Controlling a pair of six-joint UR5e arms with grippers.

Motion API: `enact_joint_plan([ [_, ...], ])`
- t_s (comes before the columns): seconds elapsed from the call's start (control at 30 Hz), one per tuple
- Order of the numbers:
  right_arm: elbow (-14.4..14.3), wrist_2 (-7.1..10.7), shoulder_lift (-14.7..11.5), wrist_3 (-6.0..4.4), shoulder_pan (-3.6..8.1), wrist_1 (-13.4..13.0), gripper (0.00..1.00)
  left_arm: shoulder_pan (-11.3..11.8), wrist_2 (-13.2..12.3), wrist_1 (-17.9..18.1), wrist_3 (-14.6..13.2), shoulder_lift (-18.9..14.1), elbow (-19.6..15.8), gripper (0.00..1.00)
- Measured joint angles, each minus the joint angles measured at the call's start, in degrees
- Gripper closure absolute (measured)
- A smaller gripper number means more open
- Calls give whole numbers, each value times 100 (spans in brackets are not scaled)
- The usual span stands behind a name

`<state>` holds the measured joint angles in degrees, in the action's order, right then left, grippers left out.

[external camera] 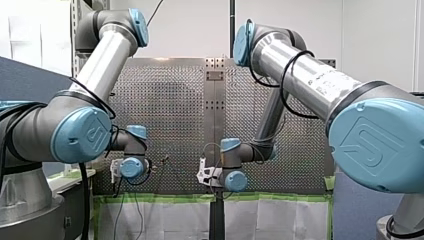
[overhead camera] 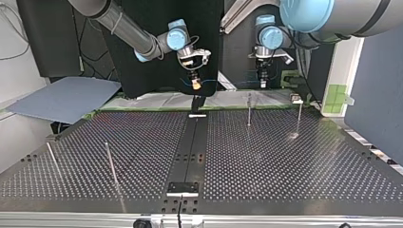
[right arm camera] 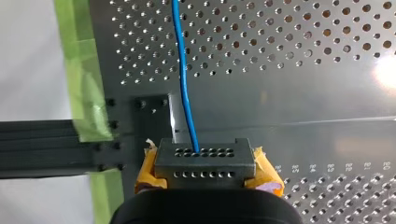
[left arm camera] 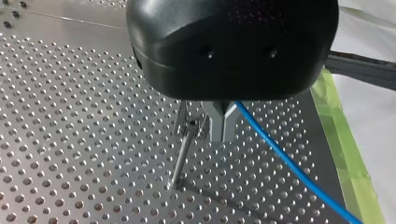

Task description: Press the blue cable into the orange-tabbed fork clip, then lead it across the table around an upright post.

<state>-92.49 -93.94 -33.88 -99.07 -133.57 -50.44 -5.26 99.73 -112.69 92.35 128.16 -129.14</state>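
My right gripper is clamped, its yellow pads on a grey block at the end of the blue cable, which runs straight ahead over the perforated surface. My left gripper pinches the same cable (finger roots hidden under its black housing), just beside an upright post. From there the cable trails toward the green tape and is cut off at the edge.
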Motion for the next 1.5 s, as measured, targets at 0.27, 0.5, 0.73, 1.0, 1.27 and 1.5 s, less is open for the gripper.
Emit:
enact_joint_plan([
  [0.27, 285, 14, 27, 0, 55, 62, 100, 67, 9, -376, -226, 5, 188, 100],
  [0.5, 426, 15, 30, -6, 117, 140, 100, 71, -51, -535, -230, 9, 303, 100],
  [0.73, 454, 20, 30, 5, 154, 183, 100, 105, -116, -641, -137, 10, 441, 100],
  [1.0, 485, 20, 33, 13, 188, 315, 100, 118, -262, -854, 1, 10, 598, 100],
  [1.27, 490, 22, 33, 24, 243, 330, 100, 140, -326, -1058, 172, 11, 808, 100],
  [1.5, 493, 26, 33, 38, 341, 341, 100, 185, -370, -1121, 283, 218, 953, 100],
])
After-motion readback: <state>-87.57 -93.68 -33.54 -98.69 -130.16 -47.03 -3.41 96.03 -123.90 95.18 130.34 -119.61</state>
